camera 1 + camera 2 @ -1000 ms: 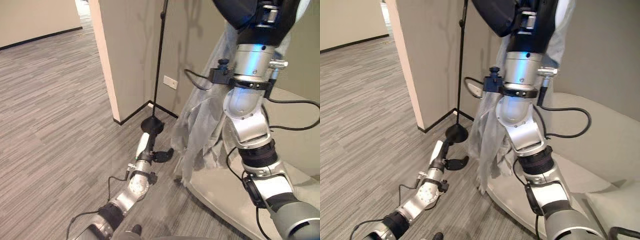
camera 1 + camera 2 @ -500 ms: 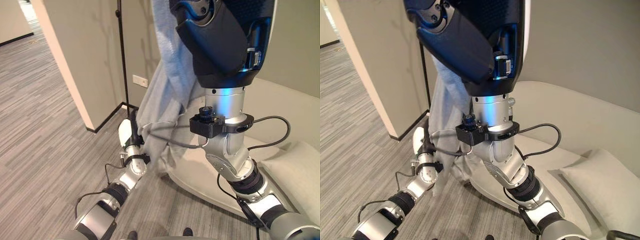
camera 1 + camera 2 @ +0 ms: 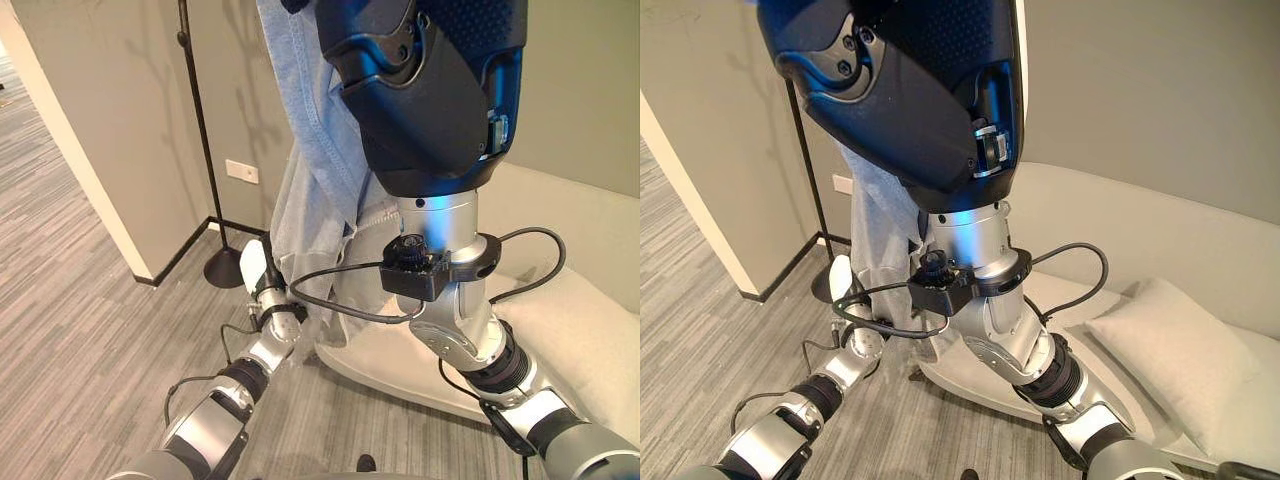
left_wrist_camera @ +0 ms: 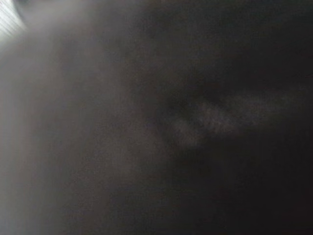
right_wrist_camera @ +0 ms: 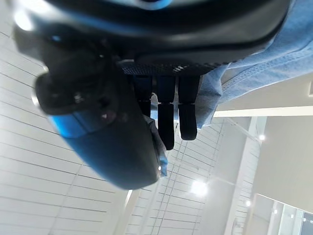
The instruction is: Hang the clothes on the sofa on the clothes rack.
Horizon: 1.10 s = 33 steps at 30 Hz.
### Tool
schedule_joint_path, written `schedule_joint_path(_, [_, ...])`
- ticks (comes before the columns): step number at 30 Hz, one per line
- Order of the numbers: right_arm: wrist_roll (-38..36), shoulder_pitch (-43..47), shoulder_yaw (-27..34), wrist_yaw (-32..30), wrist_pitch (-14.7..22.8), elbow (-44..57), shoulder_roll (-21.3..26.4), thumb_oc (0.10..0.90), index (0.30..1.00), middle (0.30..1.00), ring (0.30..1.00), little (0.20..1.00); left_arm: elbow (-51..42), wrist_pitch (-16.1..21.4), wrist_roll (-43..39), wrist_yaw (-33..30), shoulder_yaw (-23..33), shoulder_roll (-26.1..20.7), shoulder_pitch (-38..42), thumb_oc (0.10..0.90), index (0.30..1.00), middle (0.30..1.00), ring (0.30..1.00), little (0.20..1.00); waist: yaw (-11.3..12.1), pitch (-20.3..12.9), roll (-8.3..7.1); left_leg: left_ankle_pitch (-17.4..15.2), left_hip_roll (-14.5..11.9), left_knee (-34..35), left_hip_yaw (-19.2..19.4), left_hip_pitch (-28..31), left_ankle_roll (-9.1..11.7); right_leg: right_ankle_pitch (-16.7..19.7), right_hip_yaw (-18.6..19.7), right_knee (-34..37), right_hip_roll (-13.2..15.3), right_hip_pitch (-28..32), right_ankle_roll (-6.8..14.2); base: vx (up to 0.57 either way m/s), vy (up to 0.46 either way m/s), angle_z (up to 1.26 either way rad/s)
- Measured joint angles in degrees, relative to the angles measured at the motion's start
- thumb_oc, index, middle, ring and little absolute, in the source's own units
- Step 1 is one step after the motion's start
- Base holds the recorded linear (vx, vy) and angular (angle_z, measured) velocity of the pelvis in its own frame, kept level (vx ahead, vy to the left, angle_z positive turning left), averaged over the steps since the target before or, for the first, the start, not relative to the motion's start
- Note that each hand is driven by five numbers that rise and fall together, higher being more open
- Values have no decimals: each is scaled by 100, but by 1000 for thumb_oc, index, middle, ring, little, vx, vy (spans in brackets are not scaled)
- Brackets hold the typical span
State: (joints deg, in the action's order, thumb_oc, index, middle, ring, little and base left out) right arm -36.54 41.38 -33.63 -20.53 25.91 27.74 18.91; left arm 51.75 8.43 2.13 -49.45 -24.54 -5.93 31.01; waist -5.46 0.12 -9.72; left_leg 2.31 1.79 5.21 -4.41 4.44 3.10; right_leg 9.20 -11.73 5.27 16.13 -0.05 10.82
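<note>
A light blue denim garment (image 3: 312,190) hangs in long folds from my raised right hand (image 3: 425,95), high in front of the wall. In the right wrist view the fingers (image 5: 166,110) and thumb are closed on the denim cloth (image 5: 274,44). The black clothes rack pole (image 3: 198,130) stands left of the garment on a round base (image 3: 222,268). My left hand (image 3: 258,272) reaches low into the garment's bottom folds, which hide its fingers. In the left wrist view dark cloth (image 4: 146,122) lies right against the camera.
An off-white sofa (image 3: 590,300) curves along the wall on the right, with a pale cushion (image 3: 1170,350) on it. A wall corner (image 3: 85,170) juts out left of the rack, with grey carpet floor (image 3: 70,330) in front.
The camera has swung to the right. My right hand has held the garment at about the same height. My left hand, out in the open by the rack base a second ago, is now buried in the garment's hem.
</note>
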Motion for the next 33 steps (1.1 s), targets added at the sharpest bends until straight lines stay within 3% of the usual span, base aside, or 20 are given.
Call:
schedule_joint_path(5, [-50,-23,33,-1,67,-1,193,400,300,300,300,300,-214,-17,19,-379,545,-515,-16,400,300,300,300,300,64,-2,3,-1,-8,0,13,-4,-2,0,-8,0,-8,0,-2,-31,35,1])
schedule_joint_path(9, [-34,-136,208,47,75,5,164,400,300,300,300,300,-935,-55,64,-575,954,-909,-165,400,300,300,300,300,172,-5,0,-6,0,0,2,-7,-5,-1,-14,-1,0,-1,-3,-33,44,1])
schedule_joint_path(11, [-52,-356,435,63,88,11,172,400,300,300,300,300,-1445,-87,102,-759,1334,-1183,-299,400,300,300,300,300,298,-8,-3,-7,24,1,-24,-22,-7,-2,-52,-3,24,9,-3,-42,89,4])
schedule_joint_path(12, [-40,-682,681,215,97,62,243,400,300,300,300,300,-2120,-90,303,-748,1641,-1338,-723,400,300,300,300,300,273,-22,-23,-24,12,2,-30,-9,-20,-8,-59,-2,27,16,-6,-29,51,6])
schedule_joint_path(20, [-582,-1943,1434,468,29,-89,593,400,300,300,300,300,-3644,-114,838,-866,2834,-1797,-1652,400,300,300,300,300,669,-8,-72,16,154,-2,-235,-106,-84,-63,-303,-155,169,-3,-9,-31,76,16])
schedule_joint_path(24, [-714,-2432,1469,886,-115,-102,613,400,300,300,300,300,-4241,-99,1049,-809,3389,-1966,-1942,400,300,300,300,300,815,198,-115,24,183,-7,-147,17,-154,-110,-449,-580,263,-133,-26,-61,120,-8])
schedule_joint_path(25, [-715,-2705,1588,1132,-143,-101,716,400,300,300,300,300,-4586,-81,1060,-728,3550,-1990,-2046,400,300,300,300,300,856,447,-109,-1,214,-62,-125,101,-258,-102,-631,-979,280,-199,-41,-87,151,-5])
schedule_joint_path(27, [-721,-2981,1663,1194,-217,-101,853,400,300,300,300,300,-4791,21,1106,-698,3579,-1994,-2095,400,300,300,300,300,893,538,-106,-27,216,-55,-98,145,-351,-88,-642,-1248,309,-329,-40,-77,131,-10])
schedule_joint_path(30, [-717,-3067,1674,1407,-329,-166,1077,400,300,300,300,300,-5043,165,1174,-606,3706,-1991,-2234,400,300,300,300,300,1161,669,-147,-69,159,-149,256,161,-478,-173,-804,-1771,267,-668,-9,-126,117,-57])
schedule_joint_path(31, [-717,-3096,1672,1506,-333,-191,1088,400,300,300,300,300,-5094,166,1173,-513,3705,-1986,-2272,400,300,300,300,300,1231,688,-125,-69,1,-214,320,93,-494,-744,-943,-2605,219,-923,-17,-105,9,-16])
schedule_joint_path(32, [-709,-3204,1691,1611,-333,-193,1153,400,300,300,300,300,-5210,171,1173,-441,3668,-1984,-2328,400,300,300,300,300,1243,695,-112,-37,-122,-289,292,-6,-437,-1284,-964,-3438,-31,-1051,-115,-138,10,-8])
schedule_joint_path(33, [-698,-3211,1692,1680,-414,-202,1262,400,300,300,300,300,-5250,248,1173,-403,3667,-1983,-2377,400,300,300,300,300,1277,694,-148,-10,-158,-329,269,-80,-374,-1678,-1047,-3638,-284,-945,-96,-86,-6,3])
